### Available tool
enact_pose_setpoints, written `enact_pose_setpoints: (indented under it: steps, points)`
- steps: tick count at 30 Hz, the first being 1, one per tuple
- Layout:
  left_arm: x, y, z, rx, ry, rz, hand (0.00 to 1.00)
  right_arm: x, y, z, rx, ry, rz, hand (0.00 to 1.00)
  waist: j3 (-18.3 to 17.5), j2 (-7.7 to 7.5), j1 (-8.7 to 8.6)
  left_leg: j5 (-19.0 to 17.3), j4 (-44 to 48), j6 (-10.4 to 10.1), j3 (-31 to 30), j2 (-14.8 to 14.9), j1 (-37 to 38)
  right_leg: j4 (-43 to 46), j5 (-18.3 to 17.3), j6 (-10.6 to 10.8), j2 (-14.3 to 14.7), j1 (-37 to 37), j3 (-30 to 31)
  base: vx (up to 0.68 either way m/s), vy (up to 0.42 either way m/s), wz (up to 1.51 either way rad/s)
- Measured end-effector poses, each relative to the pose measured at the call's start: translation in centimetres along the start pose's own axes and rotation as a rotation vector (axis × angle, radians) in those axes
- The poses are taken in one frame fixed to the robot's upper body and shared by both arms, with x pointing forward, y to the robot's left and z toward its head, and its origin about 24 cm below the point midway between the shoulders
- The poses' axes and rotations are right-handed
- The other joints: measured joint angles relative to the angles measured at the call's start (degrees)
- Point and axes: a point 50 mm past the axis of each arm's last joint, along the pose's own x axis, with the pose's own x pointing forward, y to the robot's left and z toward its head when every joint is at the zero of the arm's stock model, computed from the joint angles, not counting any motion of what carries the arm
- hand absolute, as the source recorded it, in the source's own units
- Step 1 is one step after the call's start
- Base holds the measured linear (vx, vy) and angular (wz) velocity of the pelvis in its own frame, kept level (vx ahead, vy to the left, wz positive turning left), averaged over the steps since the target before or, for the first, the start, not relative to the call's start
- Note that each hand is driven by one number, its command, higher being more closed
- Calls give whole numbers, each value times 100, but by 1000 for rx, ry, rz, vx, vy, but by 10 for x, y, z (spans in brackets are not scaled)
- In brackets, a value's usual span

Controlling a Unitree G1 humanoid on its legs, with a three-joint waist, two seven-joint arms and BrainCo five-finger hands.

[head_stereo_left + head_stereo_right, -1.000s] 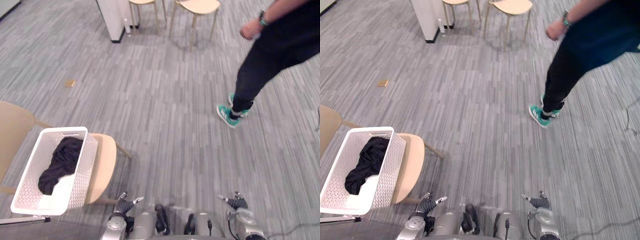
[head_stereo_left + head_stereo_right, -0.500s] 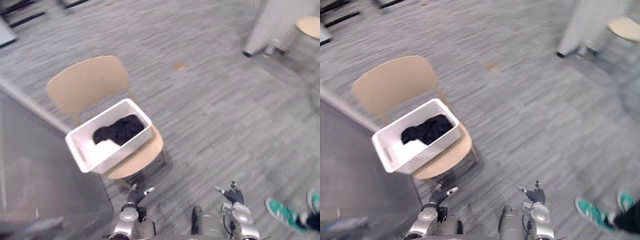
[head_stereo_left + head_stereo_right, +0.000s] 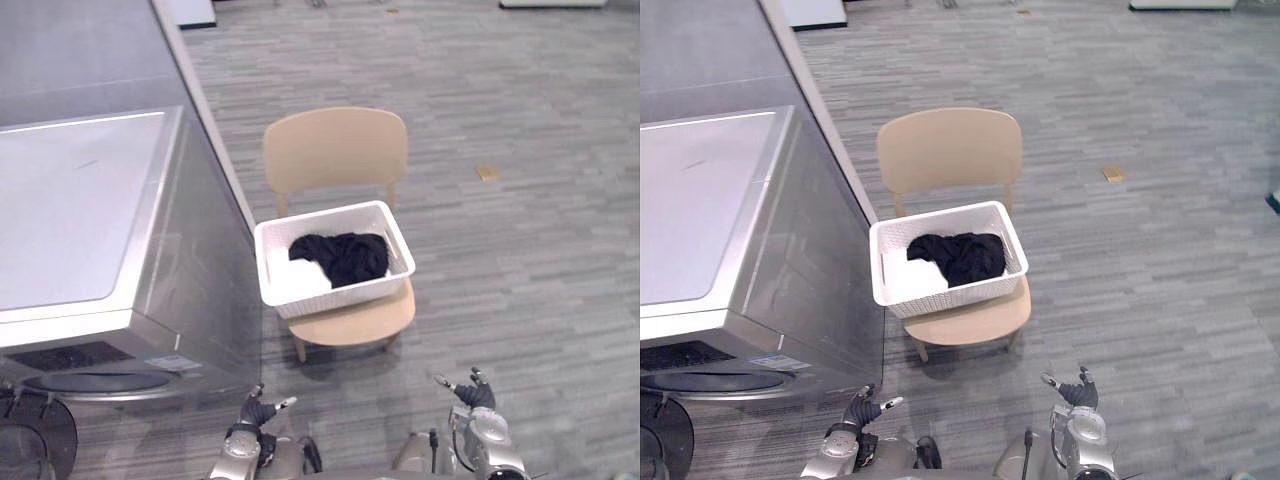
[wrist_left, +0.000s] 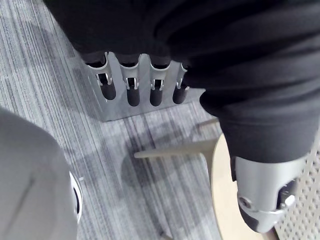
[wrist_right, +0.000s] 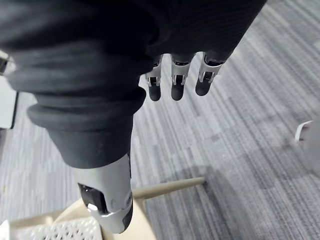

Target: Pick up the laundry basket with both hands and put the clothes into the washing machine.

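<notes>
Your washing machine (image 3: 80, 200) stands at the left. Your left hand (image 4: 132, 92) hangs low with its fingers straight, holding nothing. The laundry basket (image 3: 335, 296) sits on the chair (image 3: 335, 150) just beside the machine, with dark clothes (image 3: 345, 258) limp inside. It is stiff lattice plastic and probably light, so take the rims of its two short ends. Your right hand (image 5: 172, 85) is likewise straight-fingered and empty. The eye views give you the basket whole and the machine in part; the wrist views give the fingers up close.

Left edge cuts washing machine (image 3: 80, 220); basket (image 3: 335, 292) hides chair seat (image 3: 350, 322).
</notes>
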Motion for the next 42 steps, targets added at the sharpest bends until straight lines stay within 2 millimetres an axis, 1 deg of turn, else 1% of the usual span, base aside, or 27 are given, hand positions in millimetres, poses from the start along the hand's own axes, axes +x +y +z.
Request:
enact_pose_setpoints:
  steps: [2, 3, 4, 5, 7, 8, 10, 11, 12, 13, 14, 16, 19, 20, 21, 22, 23, 24, 25, 26, 27, 29, 31, 34, 39, 40, 42]
  points:
    - [0, 0, 0, -2, 0, 8, 0, 0, -1, 4, -6, -24, -4, 0, -8, -13, 3, 18, -10, -30, -230, -34, 21, -894, -3, 47, 474, -53, 467, 201, -46, 96]
    - [0, 1, 0, -2, -1, 14, 0, -2, -3, 7, -9, -44, -10, 0, -58, -94, -5, 33, 21, -66, -454, -137, 0, -1695, 266, 39, 659, -17, 620, 283, -101, 130]
    - [0, -3, 1, -13, 2, 8, 0, -2, -11, 10, -23, -66, -36, 0, -52, 27, -38, 68, 42, -176, -747, -137, -30, -1797, 451, -50, 650, 78, 482, 349, -101, 106]
    - [0, -6, 4, -21, -5, 3, 0, -2, -12, 12, -30, -76, -45, 0, -71, 81, 7, 118, 1, -262, -764, -115, -41, -1843, 454, -57, 645, 85, 442, 359, -95, 67]
    - [-3, -14, 0, -42, 7, -12, 0, -3, -10, 34, -42, -175, -41, 0, -97, 266, 27, 204, -98, -405, -796, 31, -37, -2056, 466, -83, 691, 259, 251, 295, -79, 22]
    - [-3, -15, 0, -44, 7, -14, 0, -4, -10, 38, -47, -196, -44, 0, -103, 271, 27, 238, -94, -457, -803, 46, -30, -2102, 469, -87, 695, 309, 215, 230, -82, 23]
    - [-3, -16, 0, -47, 2, -15, 0, -13, -16, 64, -55, -332, -73, 0, -96, 257, 22, 359, 252, -658, -933, 67, -87, -2448, 523, -169, 665, 659, 96, 202, -47, 22]
    - [-3, -15, 0, -47, 0, -13, 0, -16, -18, 74, -57, -379, -81, 0, -70, 173, 27, 244, 296, -636, -946, 59, -187, -2552, 524, -172, 621, 748, 83, 149, -5, 23]
    - [-4, -14, -1, -49, -2, -11, 0, -23, -23, 86, -78, -453, -96, 0, -135, 230, 22, 331, -324, -680, -948, 106, -165, -2634, 526, -168, 622, 803, 39, 108, 35, 16]
    - [-4, -14, -3, -47, 2, -9, 0, -27, -30, 97, -105, -514, -120, 0, -199, 315, 17, 488, -663, -580, -925, 128, -97, -2695, 525, -156, 646, 812, -5, 149, 72, 20]
    - [-5, -10, -6, -40, 6, -3, 0, -31, -31, 109, -136, -572, -131, 0, -229, 278, 21, 564, -686, -506, -926, 93, -149, -2826, 601, -62, 621, 812, -17, 118, 88, 16]
    - [-6, -8, -9, -40, 10, 1, 0, -36, -34, 119, -173, -632, -141, 0, -233, 240, 39, 564, -681, -506, -931, 61, -182, -2981, 645, -31, 608, 863, -43, 87, 75, 11]
    - [-5, -4, -9, -31, 6, 12, 0, -40, -37, 144, -342, -757, -136, 0, -241, 235, 61, 565, -631, -505, -922, -23, -222, -3244, 772, 10, 533, 981, -70, 107, 104, 2]
    - [-5, -2, -10, -21, 3, 15, 0, -38, -34, 159, -431, -813, -107, 0, -246, 275, 82, 566, -469, -504, -915, -25, -333, -3351, 900, -18, 523, 988, -74, 76, 92, -11]
    - [-5, -1, -10, -16, 0, 16, 0, -36, -32, 165, -468, -833, -94, 0, -248, 281, 79, 566, -340, -504, -909, -32, -409, -3388, 955, -29, 506, 977, -76, 64, 111, -3]
    - [-4, 0, -8, -4, -11, 15, 0, -29, -27, 177, -545, -857, -67, 0, -224, 257, 64, 601, 364, -558, -934, -107, -827, -3425, 1040, -20, 364, 956, -90, 35, 129, 15]
    - [-3, 1, -2, 5, -46, 15, 0, -18, -18, 189, -607, -860, -41, 0, -118, 133, 74, 350, 308, -336, -932, -188, -1182, -3440, 1042, -21, 146, 965, -68, 38, 123, 19]
    - [-3, -1, -1, 11, -54, 8, 0, -13, -18, 198, -643, -862, -45, 0, -126, 252, 60, 591, -365, -353, -965, -120, -1153, -3426, 1044, -19, 169, 951, -81, 61, 119, 22]
    - [-3, -6, 7, 23, -81, -12, 0, -5, -19, 214, -709, -867, -54, 0, -32, 440, 76, 1183, -576, -356, -938, -36, -1248, -3245, 997, 53, 230, 818, -121, 66, 103, 6]
    - [-2, -8, 10, 22, -92, -13, 0, -3, -17, 220, -734, -869, -51, 0, 33, 485, 156, 1235, -582, -382, -941, -40, -1288, -3166, 935, 98, 211, 657, -85, 26, 112, 12]
    - [-1, -4, 14, 28, -108, -7, 0, 1, -16, 233, -762, -875, -55, 0, 156, 602, 230, 1263, -543, -382, -973, -56, -1454, -3230, 910, 133, 278, 506, -69, -74, 84, 20]
    - [2, 0, 24, 26, -140, 7, 0, 8, -15, 253, -799, -870, -79, 0, 368, 665, 269, 1263, -445, -379, -1027, -160, -1661, -3300, 936, 93, 241, 379, -203, -70, 31, 22]
    - [2, 1, 30, 22, -162, 12, 0, 11, -24, 274, -852, -860, -132, 0, 639, 821, 319, 1286, -413, -334, -1116, -168, -1829, -3264, 940, 92, 251, 282, -242, -36, -11, 9]
    - [3, 3, 39, -1, -197, 31, 0, 11, -36, 285, -871, -851, -184, 0, 901, 902, 340, 1359, -425, -263, -1239, -168, -1967, -3111, 932, 88, 255, 103, -280, -55, -26, 11]
    - [7, 3, 57, -6, -240, 36, 0, 8, -40, 300, -847, -875, -254, 0, 1075, 830, 349, 1675, -612, -413, -1262, -327, -2165, -2520, 657, 20, 39, -386, -401, -59, -20, 19]
    - [8, 2, 60, -12, -247, 34, 0, 7, -41, 302, -834, -879, -266, 0, 1077, 827, 357, 1742, -697, -391, -1270, -341, -2208, -2434, 615, 1, 23, -497, -405, -109, -56, 20]
    - [9, -1, 69, -32, -266, 36, 0, 2, -35, 309, -805, -915, -289, 0, 1092, 808, 408, 1922, -949, -408, -1275, -339, -2297, -2294, 526, -20, -13, -753, -412, -105, -62, 12]
